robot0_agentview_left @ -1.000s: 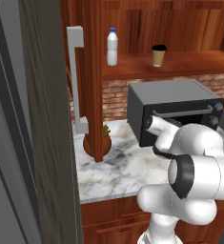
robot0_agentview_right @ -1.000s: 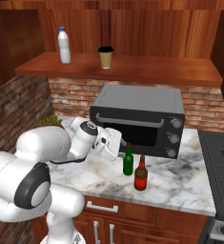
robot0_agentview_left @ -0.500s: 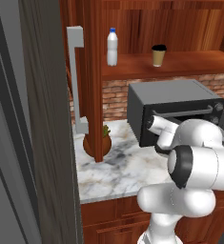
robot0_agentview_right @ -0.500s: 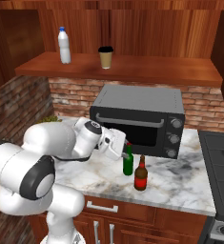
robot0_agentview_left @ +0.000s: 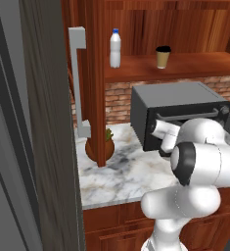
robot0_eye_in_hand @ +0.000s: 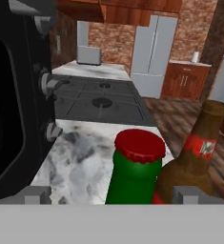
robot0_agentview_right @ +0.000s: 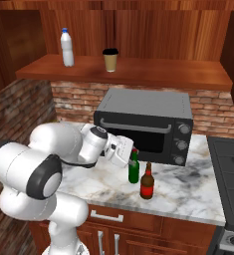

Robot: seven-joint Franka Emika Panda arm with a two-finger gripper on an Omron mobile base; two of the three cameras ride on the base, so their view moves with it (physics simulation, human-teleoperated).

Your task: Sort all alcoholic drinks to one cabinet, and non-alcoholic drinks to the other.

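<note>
Left base view: white bottle (robot0_agentview_left: 115, 48) and coffee cup (robot0_agentview_left: 162, 57) upright on the wooden shelf (robot0_agentview_left: 195, 66) above the toaster oven (robot0_agentview_left: 177, 113); both well apart from the arm's working zone. Marble table (robot0_agentview_left: 121, 174) bare toward the front; a brown pot with a small plant (robot0_agentview_left: 100, 147) just beside the cabinet post. Arm bulk in front of the oven, hiding the glass bottles.

Right base view: gripper (robot0_agentview_right: 130, 155) reaching sideways, level with the neck of the green bottle (robot0_agentview_right: 133, 168) and just beside it on the robot's side; fingers too small to resolve here. Brown bottle with red label (robot0_agentview_right: 147, 181) just beyond and nearer the table's front edge. Both bottles upright, long axes vertical. Oven front close behind; open table to the right as far as the stove (robot0_agentview_right: 233, 164).

Hand view: green bottle's red cap (robot0_eye_in_hand: 139, 146) between the two finger tips (robot0_eye_in_hand: 35, 194), nearer the right-hand one, jaws spread wide, nothing held. Brown bottle (robot0_eye_in_hand: 194, 164) close behind to the right, its shoulder near the right-hand tip: likely the tightest clearance for a closing move. Oven wall (robot0_eye_in_hand: 18, 95) close on the left.
</note>
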